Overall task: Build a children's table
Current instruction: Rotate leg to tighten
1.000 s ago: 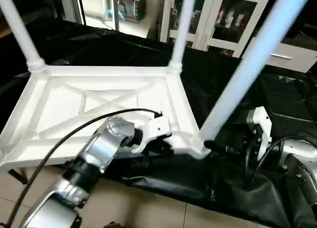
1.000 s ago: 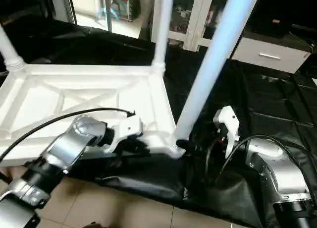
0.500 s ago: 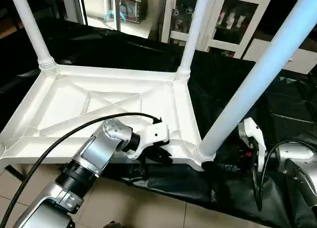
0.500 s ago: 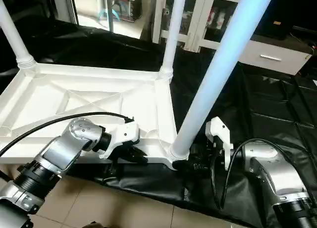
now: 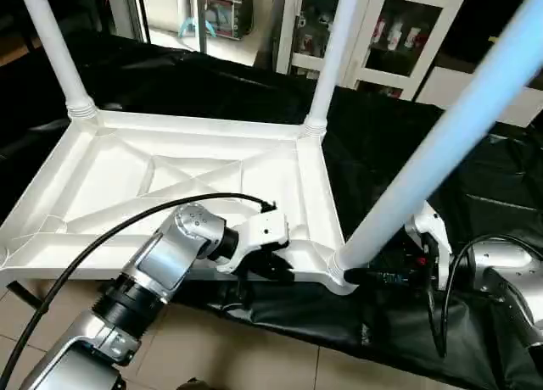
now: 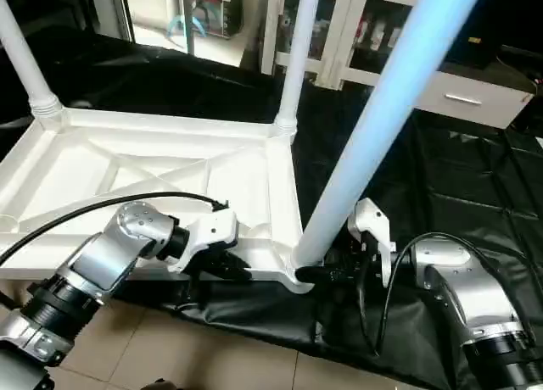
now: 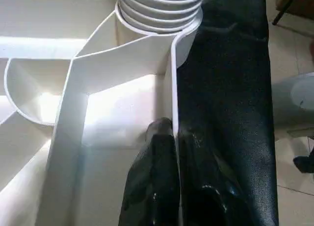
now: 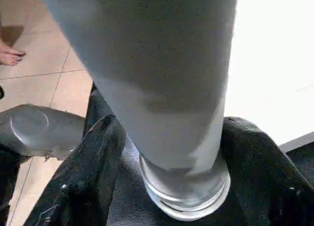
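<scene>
The white plastic rectangular table top [image 5: 170, 186] lies ribbed side up on a table draped in black sheeting [image 5: 475, 203], its near edge overhanging the tiled floor [image 5: 254, 356]. The left gripper [image 7: 169, 137] has its jaws clamped together on that thin near rim just beside the near right corner socket [image 7: 157, 14]. The right gripper [image 8: 171, 152] stands with jaws apart, one on each side of the base of the long white tube leg [image 5: 433, 144] seated there, with open sheeting beyond.

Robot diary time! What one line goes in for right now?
left gripper: shut on rim of upside-down white plastic tabletop | right gripper: fingers either side of near white tube leg at its base | three legs standing in corner sockets
</scene>
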You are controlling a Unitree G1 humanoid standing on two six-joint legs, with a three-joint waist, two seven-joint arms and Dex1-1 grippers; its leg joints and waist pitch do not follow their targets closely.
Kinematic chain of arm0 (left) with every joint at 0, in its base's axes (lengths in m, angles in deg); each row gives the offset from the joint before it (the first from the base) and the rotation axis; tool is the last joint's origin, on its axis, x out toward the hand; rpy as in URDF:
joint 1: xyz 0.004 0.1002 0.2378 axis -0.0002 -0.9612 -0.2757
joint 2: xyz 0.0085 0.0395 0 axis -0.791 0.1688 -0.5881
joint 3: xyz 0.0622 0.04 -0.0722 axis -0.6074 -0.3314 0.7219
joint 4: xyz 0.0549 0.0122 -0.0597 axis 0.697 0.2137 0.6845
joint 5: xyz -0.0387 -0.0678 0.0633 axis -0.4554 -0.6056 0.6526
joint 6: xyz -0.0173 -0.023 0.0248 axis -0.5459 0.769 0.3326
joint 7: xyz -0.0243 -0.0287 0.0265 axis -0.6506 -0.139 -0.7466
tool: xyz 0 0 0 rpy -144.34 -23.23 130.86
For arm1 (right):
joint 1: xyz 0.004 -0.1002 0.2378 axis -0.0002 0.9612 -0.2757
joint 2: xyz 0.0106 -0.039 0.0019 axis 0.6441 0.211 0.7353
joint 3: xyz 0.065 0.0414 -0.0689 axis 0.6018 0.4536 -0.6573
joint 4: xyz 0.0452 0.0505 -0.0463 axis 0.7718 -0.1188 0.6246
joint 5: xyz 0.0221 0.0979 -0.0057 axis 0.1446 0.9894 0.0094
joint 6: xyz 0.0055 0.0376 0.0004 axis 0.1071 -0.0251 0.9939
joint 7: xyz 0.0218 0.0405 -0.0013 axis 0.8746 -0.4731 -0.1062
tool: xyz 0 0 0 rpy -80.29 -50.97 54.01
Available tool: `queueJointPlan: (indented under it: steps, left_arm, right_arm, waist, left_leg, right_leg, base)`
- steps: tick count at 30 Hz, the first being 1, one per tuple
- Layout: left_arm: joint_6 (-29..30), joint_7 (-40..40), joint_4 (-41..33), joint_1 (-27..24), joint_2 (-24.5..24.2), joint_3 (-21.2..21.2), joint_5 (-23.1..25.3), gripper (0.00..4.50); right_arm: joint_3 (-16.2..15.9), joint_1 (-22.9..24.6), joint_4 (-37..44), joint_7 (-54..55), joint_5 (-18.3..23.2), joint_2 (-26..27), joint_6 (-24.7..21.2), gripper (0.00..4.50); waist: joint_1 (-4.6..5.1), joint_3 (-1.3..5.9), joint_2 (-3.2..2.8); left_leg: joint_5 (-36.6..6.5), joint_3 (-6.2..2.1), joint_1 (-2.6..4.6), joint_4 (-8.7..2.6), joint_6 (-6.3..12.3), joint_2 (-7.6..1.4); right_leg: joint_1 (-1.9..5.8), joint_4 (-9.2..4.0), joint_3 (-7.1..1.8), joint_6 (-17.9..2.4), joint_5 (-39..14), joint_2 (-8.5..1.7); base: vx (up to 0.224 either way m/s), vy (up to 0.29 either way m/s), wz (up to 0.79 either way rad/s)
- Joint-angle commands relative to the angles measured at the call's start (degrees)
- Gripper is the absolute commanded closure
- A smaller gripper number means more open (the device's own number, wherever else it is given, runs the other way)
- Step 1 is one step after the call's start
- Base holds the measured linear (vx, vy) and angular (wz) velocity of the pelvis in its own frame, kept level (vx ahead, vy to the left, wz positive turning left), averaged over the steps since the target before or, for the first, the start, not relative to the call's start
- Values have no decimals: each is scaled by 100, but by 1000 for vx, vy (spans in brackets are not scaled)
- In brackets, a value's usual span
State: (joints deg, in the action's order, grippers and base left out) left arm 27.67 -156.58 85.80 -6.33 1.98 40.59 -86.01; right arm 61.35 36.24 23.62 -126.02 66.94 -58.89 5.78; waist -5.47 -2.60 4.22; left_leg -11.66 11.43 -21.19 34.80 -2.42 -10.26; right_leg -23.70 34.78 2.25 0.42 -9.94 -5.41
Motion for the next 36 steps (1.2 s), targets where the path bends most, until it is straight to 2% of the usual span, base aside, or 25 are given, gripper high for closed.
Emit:
queueJointPlan:
  steps: [1,5,6,10,11,16,24,28,30,31,32,33,34,35,36]
  left_arm:
    - [-20,-169,-307,80,78,-68,-221,450]
    - [-7,-204,-314,78,52,-84,-220,450]
    - [0,-210,-315,80,50,-89,-222,450]
    - [17,-217,-316,87,37,-110,-232,450]
    - [18,-217,-315,87,35,-111,-234,450]
    - [24,-230,-282,107,23,-111,-237,450]
    - [58,-134,-242,98,24,-89,-219,450]
    - [112,22,-171,120,69,-36,-183,450]
    - [158,207,-60,161,147,43,-161,450]
    - [159,245,-30,173,164,58,-155,450]
    - [167,538,193,269,305,183,-123,450]
    - [171,666,286,312,367,237,-113,450]
    - [200,808,426,383,466,310,-127,450]
    - [223,890,511,427,528,355,-140,450]
    - [251,1137,717,532,680,464,-150,450]
  right_arm:
    - [-53,-51,-83,-113,-76,-55,59,165]
    - [-77,-42,-96,-161,-86,-77,74,202]
    - [-80,-38,-103,-164,-91,-78,79,207]
    - [-94,3,-156,-162,-138,-47,112,241]
    - [-93,10,-162,-157,-140,-41,112,244]
    - [-118,89,-184,-117,-177,3,143,252]
    - [-236,224,-190,-111,-348,-26,328,254]
    - [-246,194,-320,198,-486,72,268,255]
    - [-228,93,-589,675,-702,229,254,255]
    - [-219,66,-650,785,-738,266,227,255]
    - [-155,-82,-1034,1483,-959,510,79,255]
    - [-127,-129,-1168,1740,-1030,602,16,255]
    - [-88,-170,-1322,2025,-1070,730,-103,256]
    - [-65,-189,-1410,2184,-1087,806,-174,256]
    - [-9,-241,-1571,2538,-1120,983,-246,257]
  waist:
    - [10,329,42]
    - [15,320,36]
    - [12,320,15]
    - [11,331,19]
    - [6,335,0]
    - [6,340,20]
    - [-1,333,6]
    - [0,326,10]
    - [16,310,0]
    - [50,298,4]
    - [88,281,-5]
    - [148,266,14]
    - [162,269,14]
    - [205,281,14]
    - [224,283,18]
  left_leg:
    - [-723,-109,97,-411,483,-321]
    - [-919,-120,100,-423,358,-326]
    - [-936,-122,107,-425,333,-325]
    - [-840,-118,107,-419,348,-324]
    - [-815,-120,107,-417,357,-323]
    - [-794,-116,102,-409,376,-319]
    - [-884,-120,107,-419,330,-324]
    - [-930,-121,112,-425,322,-323]
    - [-1054,-128,107,-445,256,-318]
    - [-1261,-133,109,-463,161,-310]
    - [-1473,-140,126,-479,41,-303]
    - [-1762,-183,96,-505,-110,-281]
    - [-1872,-202,99,-511,-177,-279]
    - [-2015,-221,124,-512,-242,-276]
    - [-2073,-222,136,-509,-251,-273]
  right_leg:
    - [271,-316,-189,-1535,-725,-309]
    - [262,-343,-192,-1431,-1030,-310]
    - [256,-345,-193,-1417,-1049,-309]
    - [259,-322,-190,-1460,-846,-299]
    - [263,-312,-188,-1485,-785,-300]
    - [275,-307,-187,-1528,-689,-300]
    - [270,-321,-188,-1498,-797,-302]
    - [272,-328,-190,-1481,-861,-303]
    - [265,-355,-186,-1436,-1069,-301]
    - [256,-390,-182,-1368,-1358,-300]
    - [229,-424,-178,-1281,-1687,-291]
    - [255,-470,-151,-1094,-2229,-305]
    - [262,-490,-144,-990,-2459,-315]
    - [234,-520,-141,-873,-2652,-317]
    - [215,-534,-141,-845,-2690,-311]
  base:
    - [0,0,0]
    - [0,0,0]
    - [0,0,0]
    - [0,0,0]
    - [0,0,0]
    - [0,0,0]
    - [0,0,0]
    - [0,0,0]
    - [0,0,0]
    - [0,0,0]
    - [0,0,0]
    - [0,0,0]
    - [0,0,0]
    - [0,0,0]
    - [0,0,0]
